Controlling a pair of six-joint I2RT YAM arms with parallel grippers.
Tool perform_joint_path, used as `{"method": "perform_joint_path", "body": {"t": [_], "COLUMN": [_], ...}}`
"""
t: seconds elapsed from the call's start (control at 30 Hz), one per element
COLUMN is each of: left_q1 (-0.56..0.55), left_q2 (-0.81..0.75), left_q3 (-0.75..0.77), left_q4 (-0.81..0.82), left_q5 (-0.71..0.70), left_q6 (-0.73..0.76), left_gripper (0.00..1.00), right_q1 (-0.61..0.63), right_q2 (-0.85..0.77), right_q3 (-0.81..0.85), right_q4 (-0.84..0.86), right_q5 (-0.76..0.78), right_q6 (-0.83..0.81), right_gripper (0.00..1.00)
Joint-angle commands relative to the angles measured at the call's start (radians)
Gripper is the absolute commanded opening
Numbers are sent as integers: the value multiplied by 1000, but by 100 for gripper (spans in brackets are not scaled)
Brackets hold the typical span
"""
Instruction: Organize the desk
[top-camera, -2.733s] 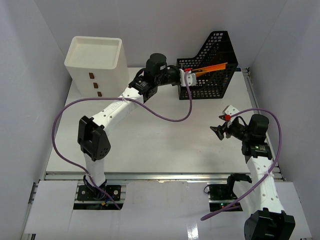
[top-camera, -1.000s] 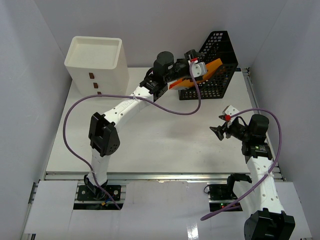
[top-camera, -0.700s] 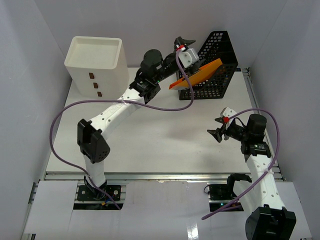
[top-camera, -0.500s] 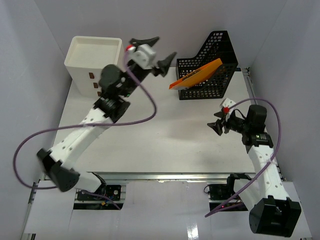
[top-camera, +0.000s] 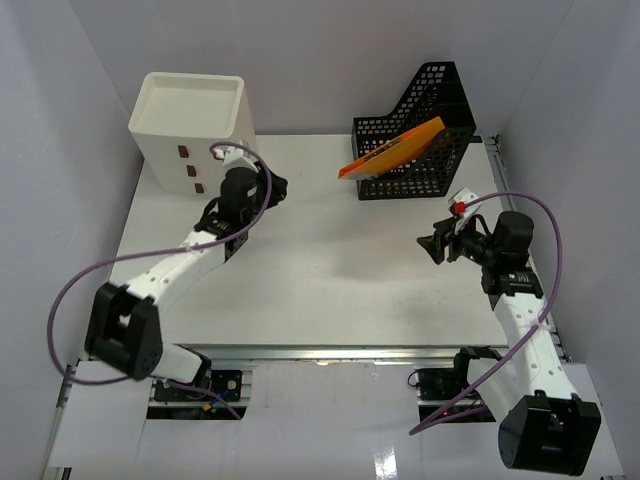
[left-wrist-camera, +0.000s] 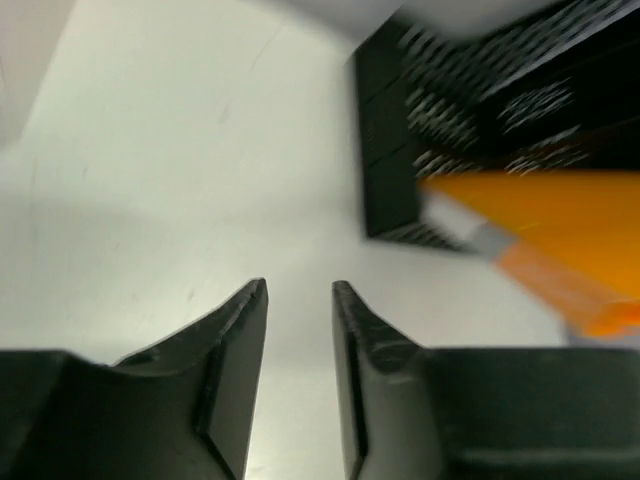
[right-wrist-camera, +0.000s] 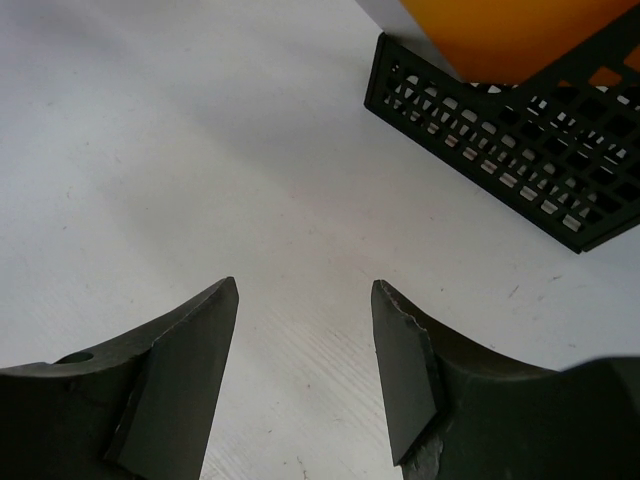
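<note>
The desk (top-camera: 320, 280) is a white tabletop with a metal rail along its near edge. An orange folder (top-camera: 393, 152) leans in a black mesh file holder (top-camera: 420, 160) at the back right. My left gripper (top-camera: 277, 190) hangs over the desk next to the white drawer box, its jaws a little apart and empty. In the left wrist view the gripper (left-wrist-camera: 300, 290) faces the holder (left-wrist-camera: 400, 170) and the folder (left-wrist-camera: 540, 215), blurred. My right gripper (top-camera: 432, 245) is open and empty, in front of the holder. The right wrist view (right-wrist-camera: 305, 290) shows bare desk between the jaws.
A white three-drawer box (top-camera: 190, 125) stands at the back left. White walls enclose the desk on three sides. The holder's front corner (right-wrist-camera: 500, 130) and the folder (right-wrist-camera: 510, 25) show at the top right of the right wrist view.
My left gripper let go of the orange folder, which now rests in the holder. The left arm swung back left and down to beside the drawer box. The right gripper shifted slightly.
</note>
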Motion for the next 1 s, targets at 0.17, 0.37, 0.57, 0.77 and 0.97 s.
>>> {"method": "perform_joint_path", "body": {"t": [0.17, 0.37, 0.57, 0.77, 0.97], "left_q1": [-2, -61, -86, -89, -93], "left_q2": [261, 357, 426, 443, 494], "left_q3": [126, 146, 234, 315, 445], "left_q4": [-83, 59, 51, 4, -46], "left_q5": [237, 253, 292, 300, 325], "left_q6": [-326, -404, -427, -422, -399], "left_gripper": [37, 40, 41, 42, 43], "right_q1": [-50, -60, -78, -81, -89], "right_q2": [-61, -72, -84, -83, -85], "right_q3": [-84, -84, -85, -85, -86], "right_q4": [131, 130, 130, 130, 130], "right_q5": [61, 55, 46, 45, 47], "right_q6": [38, 40, 47, 49, 48], "right_gripper": [63, 63, 64, 64, 64]}}
